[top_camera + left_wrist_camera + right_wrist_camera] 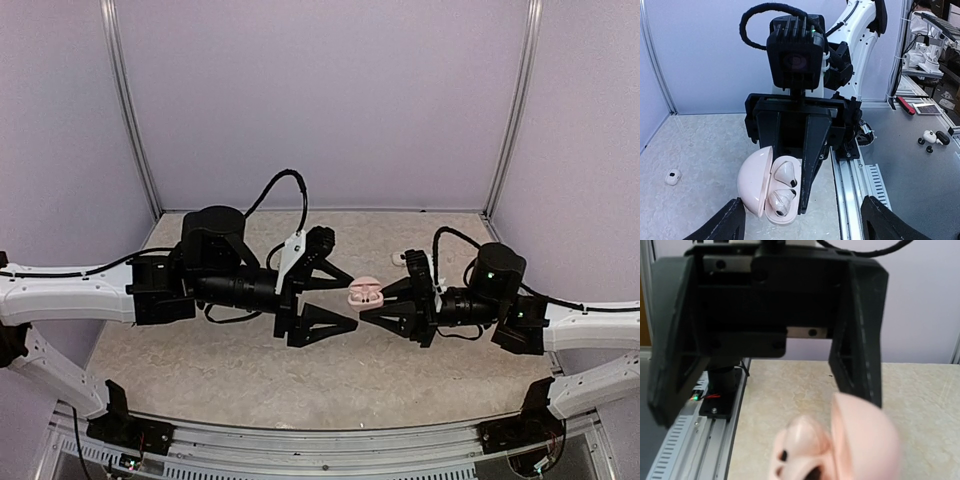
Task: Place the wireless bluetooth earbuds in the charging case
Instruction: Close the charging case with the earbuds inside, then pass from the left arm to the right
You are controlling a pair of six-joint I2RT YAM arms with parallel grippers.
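The pink charging case (754, 184) hangs open above the table, lid swung up toward the back. Two pale earbuds (786, 173) (779, 201) lie in its base. My right gripper (372, 303) is shut on the case; one of its black fingers (811, 160) runs down the base's near side. In the right wrist view the case (860, 440) fills the bottom, blurred and very close. My left gripper (353, 301) faces it, open, its fingertips (730, 215) wide apart either side of the case and touching nothing.
A small white piece with a dark spot (673, 176) lies on the table behind the right gripper, also a white speck (399, 257) from above. The metal rail (857, 200) marks the table's near edge. Purple walls enclose the back and sides.
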